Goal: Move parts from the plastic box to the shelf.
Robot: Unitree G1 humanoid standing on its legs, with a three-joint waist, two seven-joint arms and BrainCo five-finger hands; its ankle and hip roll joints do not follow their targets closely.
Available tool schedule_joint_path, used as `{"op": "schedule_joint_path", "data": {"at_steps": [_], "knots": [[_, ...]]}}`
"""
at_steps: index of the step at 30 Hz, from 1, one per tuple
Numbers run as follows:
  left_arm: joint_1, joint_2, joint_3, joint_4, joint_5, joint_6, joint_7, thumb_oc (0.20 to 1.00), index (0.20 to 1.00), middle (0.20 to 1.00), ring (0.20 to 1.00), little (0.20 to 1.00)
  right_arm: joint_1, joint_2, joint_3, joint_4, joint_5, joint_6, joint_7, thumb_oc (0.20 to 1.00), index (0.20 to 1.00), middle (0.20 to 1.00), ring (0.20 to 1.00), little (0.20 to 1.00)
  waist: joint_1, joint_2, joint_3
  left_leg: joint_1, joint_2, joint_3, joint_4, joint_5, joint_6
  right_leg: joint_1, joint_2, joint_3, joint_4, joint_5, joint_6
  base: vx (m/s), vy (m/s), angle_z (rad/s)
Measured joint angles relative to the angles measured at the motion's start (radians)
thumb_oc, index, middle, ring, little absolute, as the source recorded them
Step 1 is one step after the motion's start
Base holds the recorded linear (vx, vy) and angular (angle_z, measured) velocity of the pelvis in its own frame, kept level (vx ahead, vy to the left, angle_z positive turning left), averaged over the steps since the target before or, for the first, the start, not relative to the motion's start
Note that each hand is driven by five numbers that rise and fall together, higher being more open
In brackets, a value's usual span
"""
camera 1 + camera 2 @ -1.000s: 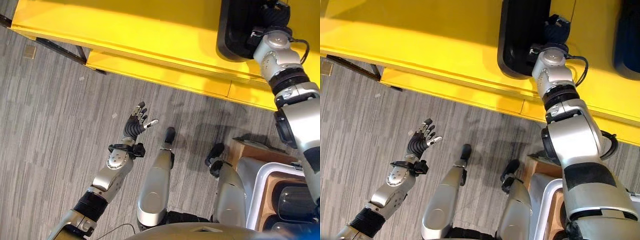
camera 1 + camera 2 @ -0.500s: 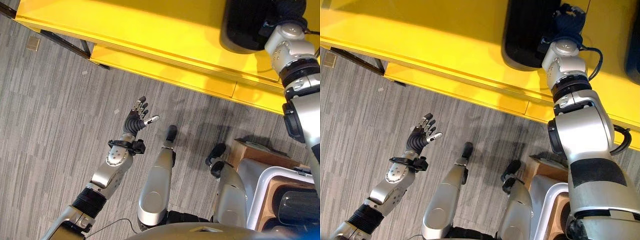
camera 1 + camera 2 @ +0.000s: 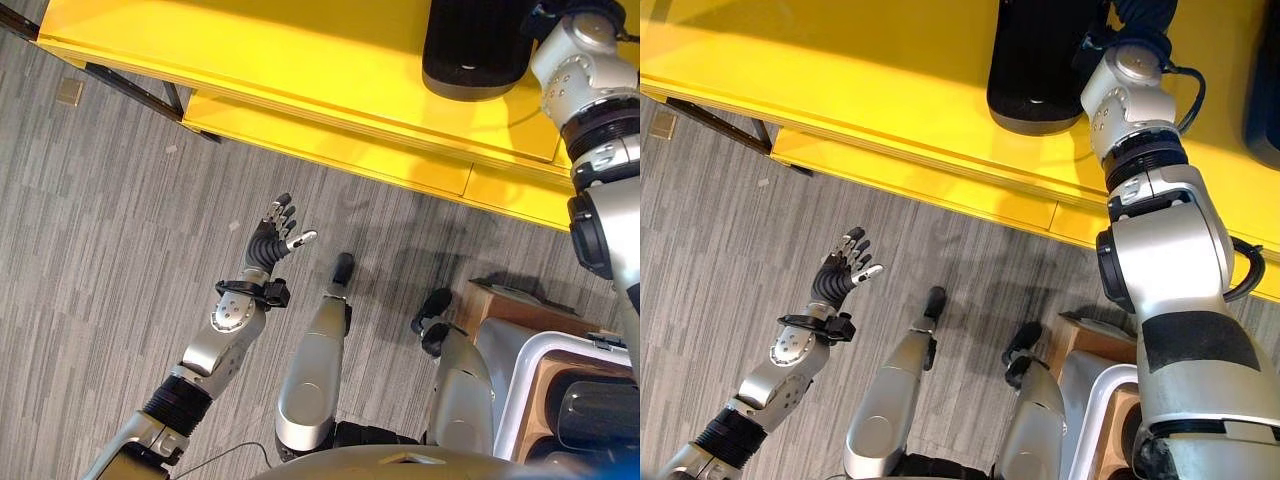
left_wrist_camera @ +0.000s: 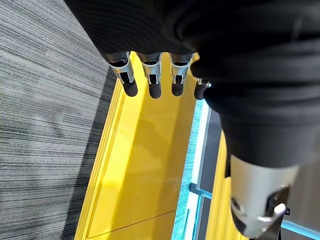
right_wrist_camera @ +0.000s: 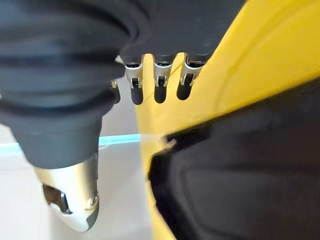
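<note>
Now we see the black part on the yellow shelf, right robot hand beside it with straight fingers; left robot hand spread wide below the shelf.

Arms: silver-grey shells, black ribbed joint bands. Left hand: dark ribbed cover, silver fingers, dark tips. Right hand: same build.
</note>
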Motion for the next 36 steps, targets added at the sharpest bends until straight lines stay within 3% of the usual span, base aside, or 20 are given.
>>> {"op": "schedule_joint_path", "data": {"at_steps": [7, 12, 14, 17, 26, 36], "knots": [[0.0, 0.009, -0.005, -0.001, -0.007, 0.0, 0.0, 1.0, 1.0, 1.0, 1.0, 1.0, 0.0, 0.023, 0.009, -0.178, -0.002, -0.036, -0.034, 1.0, 1.0, 1.0, 1.0, 1.0, -0.019, 0.002, -0.001, 0.016, -0.001, 0.005, -0.001, 0.006, 0.001, 0.013, 0.0, 0.008, 0.002, 0.005, -0.001, -0.04, 0.012, -0.02], [-0.001, 0.011, -0.008, -0.006, -0.007, 0.001, 0.001, 1.0, 1.0, 1.0, 1.0, 1.0, 0.095, 0.053, 0.011, -0.487, -0.09, -0.062, -0.059, 1.0, 1.0, 1.0, 1.0, 1.0, -0.048, 0.002, -0.001, 0.031, 0.0, 0.02, -0.001, 0.004, 0.001, 0.015, -0.001, 0.024, 0.006, 0.007, -0.001, -0.04, 0.016, -0.06], [-0.001, 0.012, -0.008, -0.006, -0.007, 0.001, 0.001, 1.0, 1.0, 1.0, 1.0, 1.0, 0.109, 0.069, 0.009, -0.499, -0.108, -0.069, -0.065, 1.0, 1.0, 1.0, 1.0, 1.0, -0.055, 0.002, -0.001, 0.039, 0.001, 0.024, -0.002, 0.004, 0.001, 0.02, -0.001, 0.026, 0.005, 0.008, -0.002, -0.03, 0.017, -0.06], [0.001, 0.01, -0.008, -0.006, -0.007, 0.003, 0.002, 1.0, 1.0, 1.0, 1.0, 1.0, 0.253, 0.084, -0.028, -0.672, -0.158, -0.078, -0.068, 1.0, 1.0, 1.0, 1.0, 1.0, -0.079, 0.002, -0.001, 0.054, 0.005, 0.033, -0.001, 0.003, 0.003, 0.031, 0.001, 0.03, 0.002, 0.009, -0.002, -0.03, 0.01, -0.08], [0.034, -0.012, 0.004, -0.006, -0.002, 0.019, 0.001, 1.0, 1.0, 1.0, 1.0, 1.0, 0.597, 0.093, -0.07, -0.88, -0.299, -0.077, -0.056, 1.0, 1.0, 1.0, 1.0, 1.0, -0.121, 0.001, -0.002, 0.087, 0.015, 0.071, -0.003, -0.006, 0.007, 0.047, 0.013, 0.068, -0.015, 0.025, -0.001, -0.01, -0.007, -0.12], [0.089, -0.024, 0.06, -0.008, 0.016, 0.03, -0.015, 1.0, 1.0, 1.0, 1.0, 1.0, 0.875, 0.05, -0.071, -1.081, -0.502, -0.062, 0.068, 1.0, 1.0, 1.0, 1.0, 1.0, -0.146, 0.001, -0.002, 0.113, 0.024, 0.083, -0.001, -0.021, 0.012, 0.07, 0.022, 0.078, -0.024, 0.026, -0.001, 0.0, -0.009, -0.04]]}}
